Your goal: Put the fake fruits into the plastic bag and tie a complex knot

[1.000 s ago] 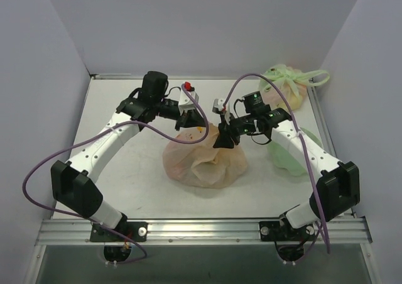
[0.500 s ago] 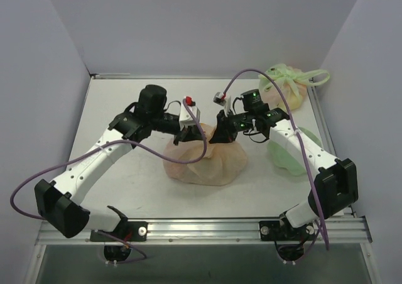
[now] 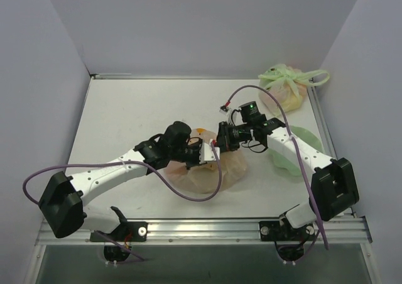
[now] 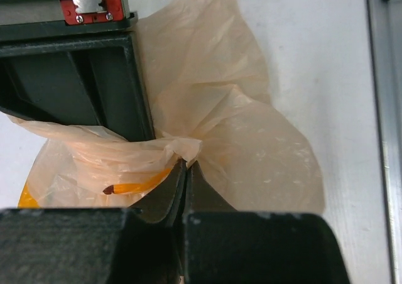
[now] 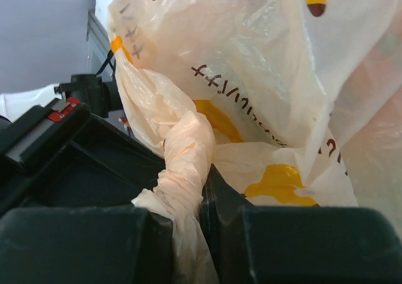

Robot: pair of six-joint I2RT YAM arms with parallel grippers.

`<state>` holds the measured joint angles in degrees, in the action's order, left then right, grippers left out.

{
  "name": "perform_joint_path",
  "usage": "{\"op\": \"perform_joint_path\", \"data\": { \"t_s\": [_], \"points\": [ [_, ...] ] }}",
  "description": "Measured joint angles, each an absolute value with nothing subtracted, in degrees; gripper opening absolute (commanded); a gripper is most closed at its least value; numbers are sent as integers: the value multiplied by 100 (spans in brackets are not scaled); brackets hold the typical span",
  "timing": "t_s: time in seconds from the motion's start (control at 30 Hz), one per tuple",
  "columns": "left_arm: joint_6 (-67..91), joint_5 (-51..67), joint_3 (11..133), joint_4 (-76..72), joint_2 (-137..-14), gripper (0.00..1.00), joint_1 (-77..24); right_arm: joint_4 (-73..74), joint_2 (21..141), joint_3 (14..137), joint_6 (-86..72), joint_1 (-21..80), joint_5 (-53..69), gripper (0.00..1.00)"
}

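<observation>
Between your two grippers, and slumped on the worktop (image 3: pixel 125 114) just under them, is the plastic bag (image 3: pixel 233 168). Your left gripper (image 4: pixel 186 169) is pressed together on a crumpled tuck of film, and your right gripper (image 5: pixel 188 193) is pinching a twisted rope of film (image 5: pixel 183 152).

The stuff looks feather-light, floppy and slick, so I'd guess it slips or tears if you yank. Grab the bunched twists, not a single layer.

The right wrist view shows that twist plus the banana print (image 5: pixel 276 180). The top view hides both pinch points behind the wrists. I can't spot the fruits in any view.
</observation>
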<state>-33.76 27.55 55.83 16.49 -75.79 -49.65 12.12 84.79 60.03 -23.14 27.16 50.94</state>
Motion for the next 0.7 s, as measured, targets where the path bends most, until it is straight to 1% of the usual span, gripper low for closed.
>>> {"op": "perform_joint_path", "data": {
  "t_s": [0.2, 0.37, 0.5, 0.6, 0.7],
  "points": [
    [-3496, 2043, 5605, 961, -8246, 0, -5039, 950, 8479, 5787, -2783, 2491, 4668, 0],
    [-3496, 1492, 5701, 768, -8696, 0, -4925, 172, 8440, 5266, -3509, 2344, 4757, 0],
    [-3516, 1728, 5826, 797, -8750, 0, -4510, -423, 8302, 5006, -4080, 2353, 4910, 0],
    [-3503, 2364, 6058, 972, -8604, 0, -3977, -617, 8165, 5000, -4254, 2405, 4967, 0],
    [-3345, 3059, 6246, 1428, -8176, 0, -3680, -434, 8025, 5103, -4110, 2408, 4812, 0]
  ]
}}
